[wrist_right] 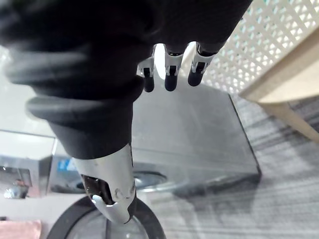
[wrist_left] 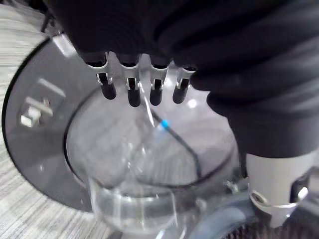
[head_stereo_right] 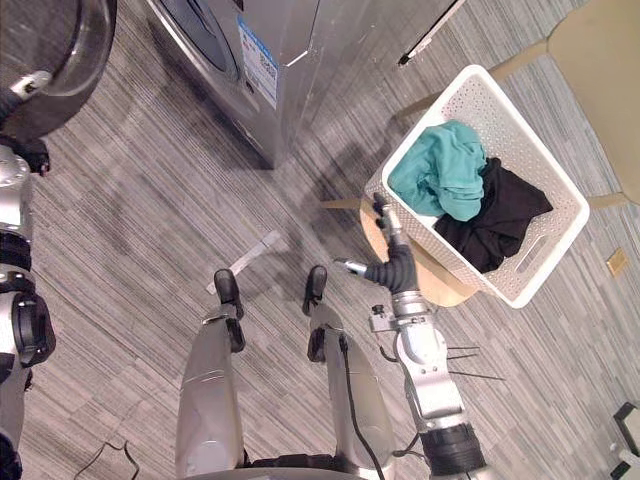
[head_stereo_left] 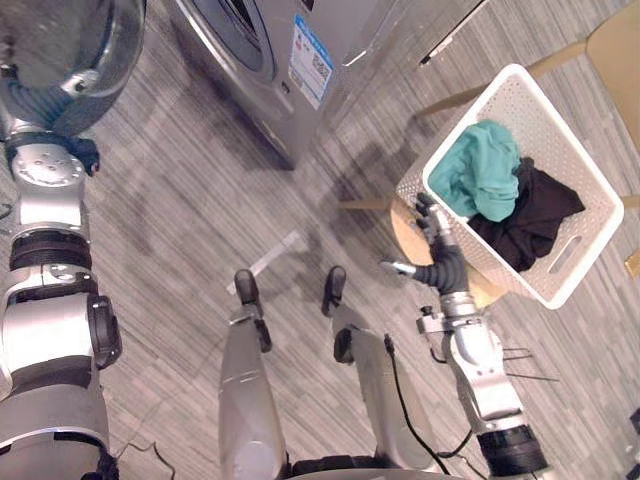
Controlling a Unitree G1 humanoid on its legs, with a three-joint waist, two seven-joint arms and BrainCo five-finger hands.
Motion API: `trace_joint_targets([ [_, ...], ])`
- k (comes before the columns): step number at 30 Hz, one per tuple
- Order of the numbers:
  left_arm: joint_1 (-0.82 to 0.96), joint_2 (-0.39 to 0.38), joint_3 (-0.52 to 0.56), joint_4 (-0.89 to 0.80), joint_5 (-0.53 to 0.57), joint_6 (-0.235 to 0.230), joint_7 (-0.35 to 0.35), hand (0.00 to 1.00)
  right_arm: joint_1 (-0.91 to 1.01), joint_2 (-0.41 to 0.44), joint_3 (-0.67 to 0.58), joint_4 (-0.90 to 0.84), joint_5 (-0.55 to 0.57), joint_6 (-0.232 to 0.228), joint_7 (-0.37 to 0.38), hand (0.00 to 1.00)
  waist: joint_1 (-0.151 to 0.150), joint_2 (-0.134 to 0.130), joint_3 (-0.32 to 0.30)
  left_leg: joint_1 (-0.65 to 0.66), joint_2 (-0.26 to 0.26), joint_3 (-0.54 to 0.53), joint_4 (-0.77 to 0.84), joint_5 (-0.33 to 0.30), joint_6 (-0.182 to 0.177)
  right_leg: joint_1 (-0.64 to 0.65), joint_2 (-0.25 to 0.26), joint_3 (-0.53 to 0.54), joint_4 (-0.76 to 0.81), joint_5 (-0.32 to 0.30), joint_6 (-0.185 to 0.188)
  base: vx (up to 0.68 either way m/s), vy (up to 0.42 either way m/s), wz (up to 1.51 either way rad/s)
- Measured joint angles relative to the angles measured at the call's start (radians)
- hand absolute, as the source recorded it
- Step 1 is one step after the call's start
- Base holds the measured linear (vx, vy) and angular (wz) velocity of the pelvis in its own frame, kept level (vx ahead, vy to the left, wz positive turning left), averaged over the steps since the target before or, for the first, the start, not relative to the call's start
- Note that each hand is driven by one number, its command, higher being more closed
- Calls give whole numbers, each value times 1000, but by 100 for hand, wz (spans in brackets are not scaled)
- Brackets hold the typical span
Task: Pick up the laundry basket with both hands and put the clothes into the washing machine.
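Our right hand (head_stereo_left: pixel 438 240) is open, fingers straight, just beside the near wall of the laundry basket (head_stereo_left: pixel 598 215), which holds the clothes (head_stereo_left: pixel 485 170). Our left hand (wrist_left: pixel 130 89), well apart from the basket, is open too.

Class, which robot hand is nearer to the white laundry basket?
Right. The right robot hand is at the near wall of the laundry basket; the left robot hand is far off, by the washing machine door.

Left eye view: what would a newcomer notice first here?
The white laundry basket on a wooden stool at the right, holding a teal garment and a black garment, with the right hand open at its near wall. At upper left, the washing machine has its glass door open by the left hand.
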Motion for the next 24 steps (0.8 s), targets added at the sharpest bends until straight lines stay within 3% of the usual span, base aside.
trace_joint_targets([
  [5,67,-43,210,-36,3,13,-11,0,34,9,-23,-81,48,-5,-4,0,14,0,1,-14,16,-3,20,-10,-5,1,15,-6,-7,3,-4,64,-13,-2],
  [8,90,-45,277,-57,3,19,-8,0,62,11,-27,-109,49,-5,-1,0,22,0,1,-10,20,-4,23,-13,-6,7,18,-5,-8,3,-4,46,-4,-3],
  [14,153,-62,309,-67,-9,22,-8,0,77,9,-42,-118,85,-8,-1,0,27,0,1,23,20,-3,25,-23,-8,52,21,-7,-29,6,-8,36,16,3],
  [16,161,-81,284,-96,-27,22,-2,0,77,9,-51,-119,85,-8,-2,0,32,0,1,29,20,2,24,-23,-8,57,20,-5,-31,6,-8,32,18,0],
  [21,284,-217,62,-286,-82,-9,43,0,58,7,-60,-120,74,-7,-17,0,38,0,1,99,17,34,13,-23,-7,95,13,25,-18,6,-7,41,16,-12],
  [24,516,-423,-104,-479,-83,-63,61,0,35,10,-77,-113,27,-8,-58,0,30,1,0,217,-8,108,-34,-28,0,117,-16,93,44,-28,8,37,27,-37],
])
